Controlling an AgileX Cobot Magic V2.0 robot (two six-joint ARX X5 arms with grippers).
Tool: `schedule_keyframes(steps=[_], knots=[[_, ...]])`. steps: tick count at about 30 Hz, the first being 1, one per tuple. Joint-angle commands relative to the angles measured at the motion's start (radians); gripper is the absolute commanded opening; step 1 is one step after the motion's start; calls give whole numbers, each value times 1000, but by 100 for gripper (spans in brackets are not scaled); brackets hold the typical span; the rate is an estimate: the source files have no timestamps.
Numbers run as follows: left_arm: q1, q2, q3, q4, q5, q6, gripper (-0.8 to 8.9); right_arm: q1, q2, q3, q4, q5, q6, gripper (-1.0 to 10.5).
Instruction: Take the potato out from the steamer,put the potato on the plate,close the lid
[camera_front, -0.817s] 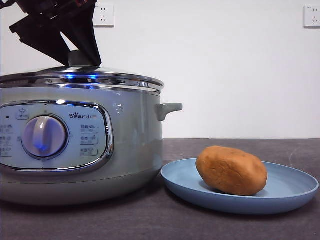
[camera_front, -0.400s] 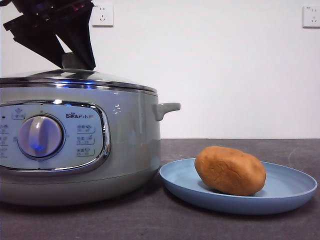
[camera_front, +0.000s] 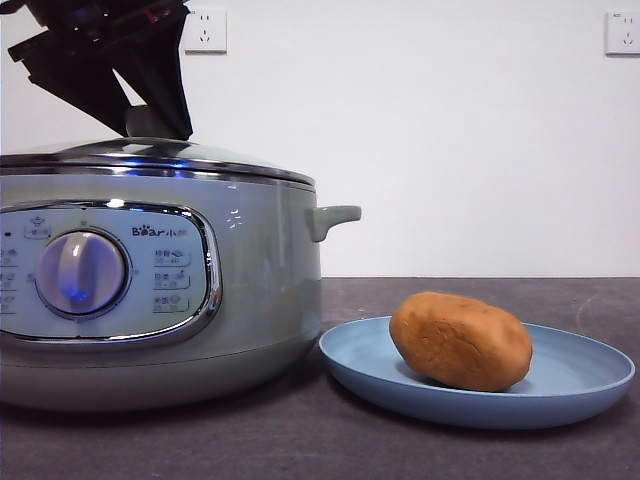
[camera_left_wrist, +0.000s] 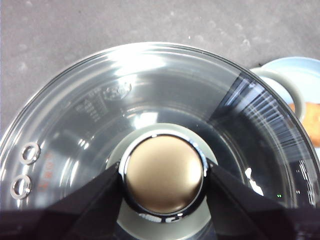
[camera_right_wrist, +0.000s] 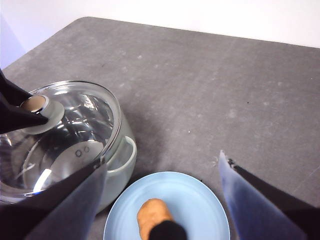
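The orange-brown potato lies on the light-blue plate, to the right of the steamer. The glass lid sits flat on the steamer. My left gripper is shut on the lid's knob, one jaw on each side; it shows in the front view as a dark arm above the steamer. My right gripper is open and empty, held high above the plate and the potato. The lid and the left jaws show there too.
The steamer's side handle sticks out toward the plate. The dark grey table stretches beyond the steamer and plate. Wall sockets sit on the white back wall.
The lid has settled from slightly raised and tilted to flat on the steamer, and the steamer has shifted a little to the left. Since half a second ago nothing has moved.
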Motion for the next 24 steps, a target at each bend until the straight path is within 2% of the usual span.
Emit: schedule_keyframes(steps=[1,10,16,24], knots=[[3,-3,2,85,-19,5,436,-1,-1,3,2,2,9,376],[3,-8,93,51,-18,6,436,-1,-1,3,3,2,9,375],[3,-20,215,-11,-18,6,436,-1,-1,3,3,3,8,375],[3,-123,364,-42,-16,9,436,-1,-1,3,38,-2,-1,375]])
